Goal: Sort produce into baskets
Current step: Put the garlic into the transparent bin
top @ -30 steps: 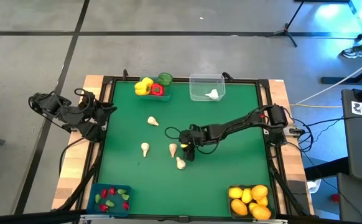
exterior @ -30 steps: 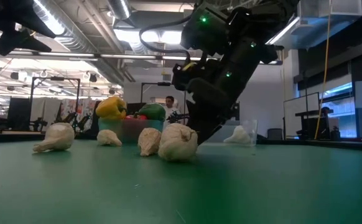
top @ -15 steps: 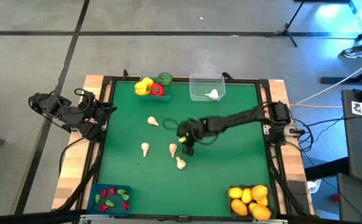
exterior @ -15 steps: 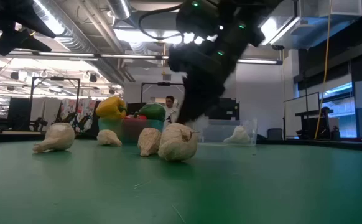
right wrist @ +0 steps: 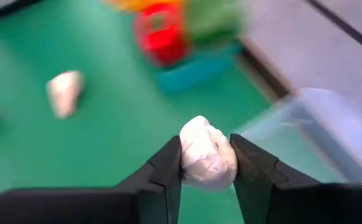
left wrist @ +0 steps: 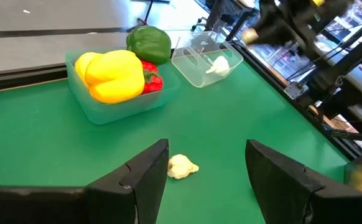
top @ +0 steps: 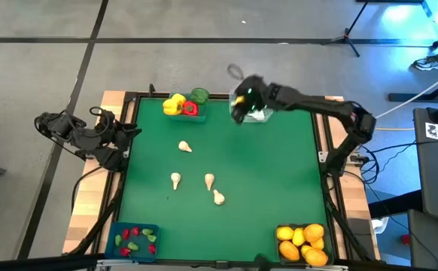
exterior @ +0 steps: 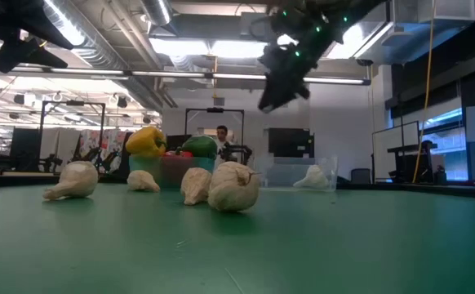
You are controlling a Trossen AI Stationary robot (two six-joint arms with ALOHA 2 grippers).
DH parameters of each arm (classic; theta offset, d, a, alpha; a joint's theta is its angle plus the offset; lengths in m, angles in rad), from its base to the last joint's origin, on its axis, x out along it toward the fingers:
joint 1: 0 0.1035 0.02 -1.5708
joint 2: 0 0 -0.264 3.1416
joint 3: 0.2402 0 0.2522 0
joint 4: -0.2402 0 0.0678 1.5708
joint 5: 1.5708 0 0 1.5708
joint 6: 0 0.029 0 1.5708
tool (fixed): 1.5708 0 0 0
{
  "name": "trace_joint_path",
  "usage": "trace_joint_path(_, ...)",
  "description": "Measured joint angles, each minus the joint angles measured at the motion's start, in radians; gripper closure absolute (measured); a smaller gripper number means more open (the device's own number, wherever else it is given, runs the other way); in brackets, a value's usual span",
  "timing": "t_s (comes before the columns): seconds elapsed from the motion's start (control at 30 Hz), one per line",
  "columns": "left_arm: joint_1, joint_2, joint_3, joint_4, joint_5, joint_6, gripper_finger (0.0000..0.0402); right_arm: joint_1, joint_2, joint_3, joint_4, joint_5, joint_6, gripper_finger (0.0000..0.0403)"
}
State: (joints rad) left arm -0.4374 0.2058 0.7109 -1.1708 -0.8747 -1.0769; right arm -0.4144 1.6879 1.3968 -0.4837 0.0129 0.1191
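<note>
Right gripper (right wrist: 206,163) is clamped on a garlic bulb (right wrist: 204,155) above the clear bin (top: 250,106), presumably because one garlic already sits there, while the left gripper (left wrist: 207,163) waits with fingers apart off the table's edge.

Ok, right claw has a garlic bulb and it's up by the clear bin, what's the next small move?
Probably ease the right claw fully over the clear bin, then open. It grips a garlic bulb at that bin's edge, where one garlic already lies; four more wait on the mat.

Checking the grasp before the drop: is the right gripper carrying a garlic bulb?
Yes, in the right wrist view the right gripper is shut on a white garlic bulb, pinched between its two dark fingers.
</note>
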Motion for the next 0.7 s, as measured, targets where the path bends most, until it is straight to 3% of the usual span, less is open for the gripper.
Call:
trace_joint_path(0.2,0.0,0.0,0.0,0.0,-0.002,-0.001,0.0194,-0.177,0.009,-0.006,-0.005,0.026,0.114,0.029)
trace_joint_path(0.5,0.0,0.0,0.0,0.0,-0.006,0.003,0.0194,-0.235,0.037,-0.071,-0.06,0.046,0.192,0.0285)
trace_joint_path(0.7,0.0,0.0,0.0,0.0,-0.02,0.003,0.0194,-0.235,0.037,-0.072,-0.067,0.059,0.209,0.0212)
